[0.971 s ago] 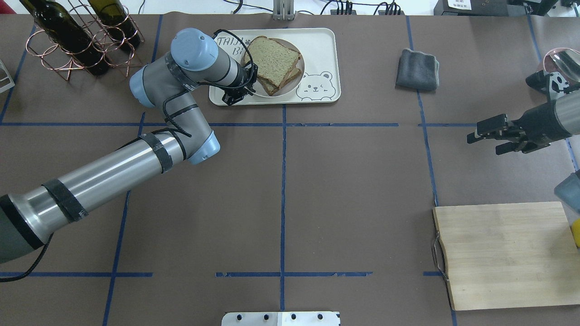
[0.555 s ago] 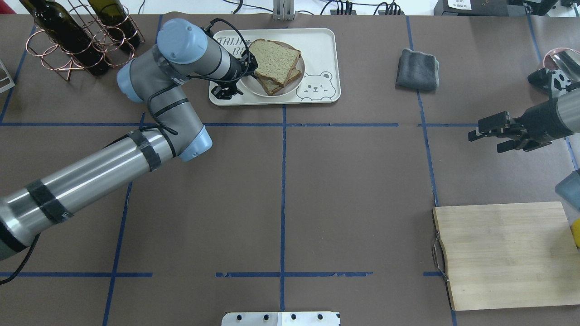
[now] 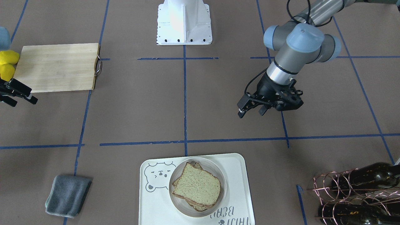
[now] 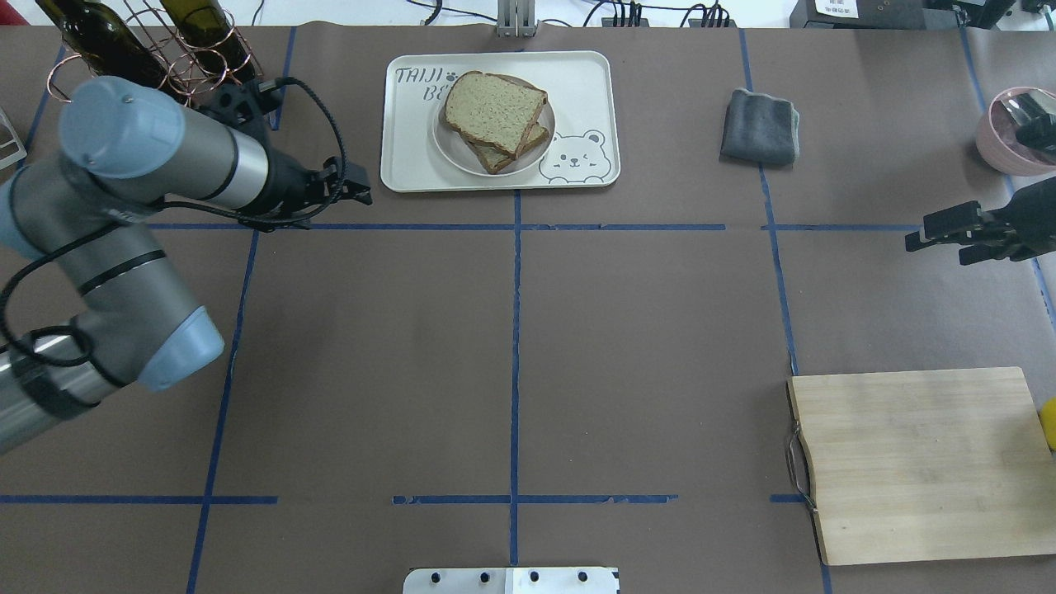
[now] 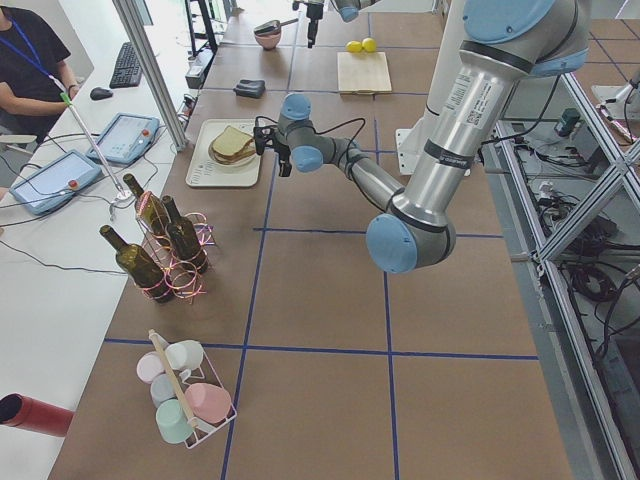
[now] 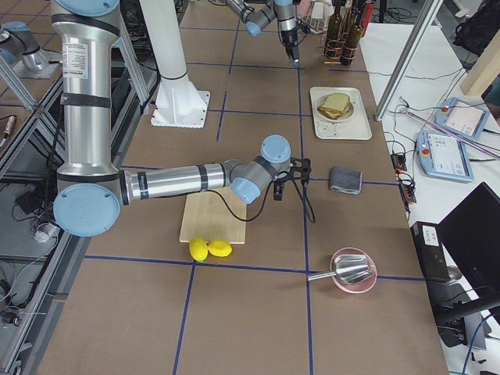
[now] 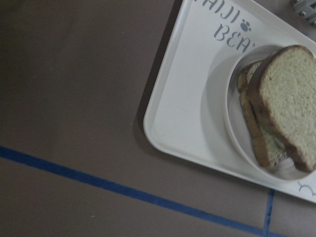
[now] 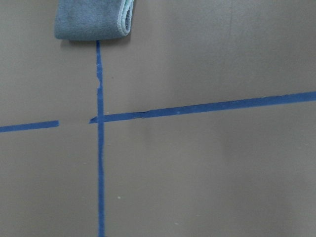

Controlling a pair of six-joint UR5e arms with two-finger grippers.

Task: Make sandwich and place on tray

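Overhead exterior view: the left gripper (image 4: pixel 351 183) hangs with its jaws apart and nothing between them. It is just off the left short edge of the tray (image 4: pixel 577 78) and does not touch it. The right gripper (image 4: pixel 940 238), also spread and empty, is well to the tray's right, past a grey cloth (image 4: pixel 761 126). The sandwich (image 4: pixel 495 107) sits on a round white dish (image 4: pixel 450 153) around the tray's middle. The tray's long axis runs across the table, with the bear face at its near right corner. The top slice lies askew to the tray's edges, and the lower slice peeks out on the near side. Whatever lies between the slices is hidden, and the dish covers the end of the lettering.
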